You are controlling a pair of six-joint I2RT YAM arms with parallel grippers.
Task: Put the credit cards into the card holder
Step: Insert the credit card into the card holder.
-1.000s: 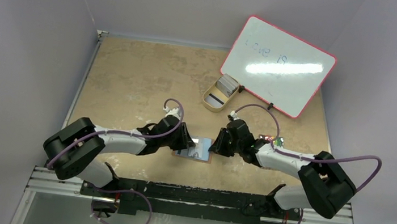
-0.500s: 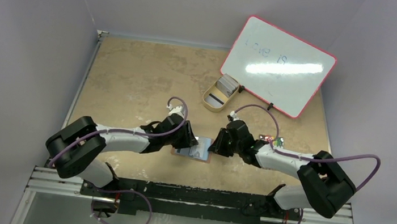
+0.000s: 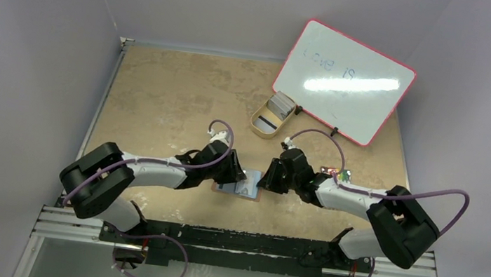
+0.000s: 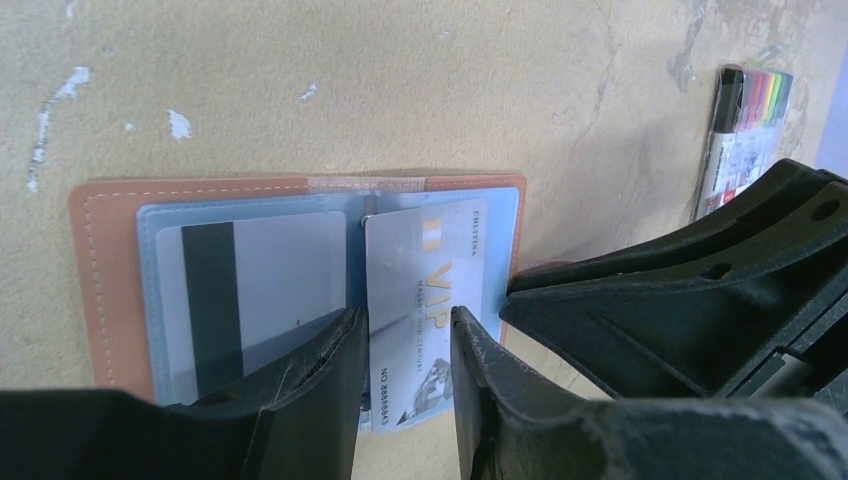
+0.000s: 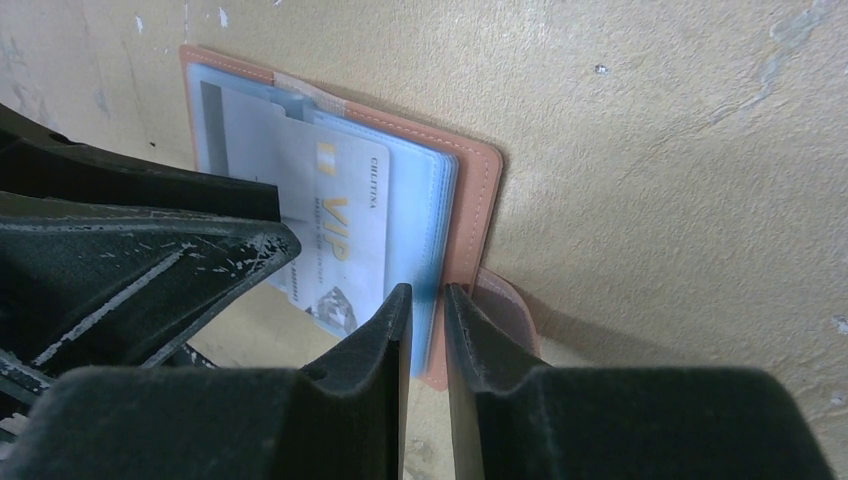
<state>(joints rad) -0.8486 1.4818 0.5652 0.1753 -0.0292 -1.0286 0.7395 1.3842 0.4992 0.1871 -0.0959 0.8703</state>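
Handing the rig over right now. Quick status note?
Left gripper: open, straddling the VIP card.
Right gripper: shut on the sleeve edge of the holder, which lies open.
Done: striped card sits in the left sleeve.
In progress: VIP card looks partly in the right sleeve, near end sticking out.
Left: push it home, then fetch the spare cards from the tray.

Left gripper (image 3: pixel 240 178) and right gripper (image 3: pixel 263 181) meet almost nose to nose over the card holder (image 3: pixel 245 190), closing off both sides. Marker pack (image 4: pixel 745 130) lies beside the right arm. Open table (image 3: pixel 162 100) stretches toward tray (image 3: pixel 256 127) and whiteboard (image 3: pixel 345 80).
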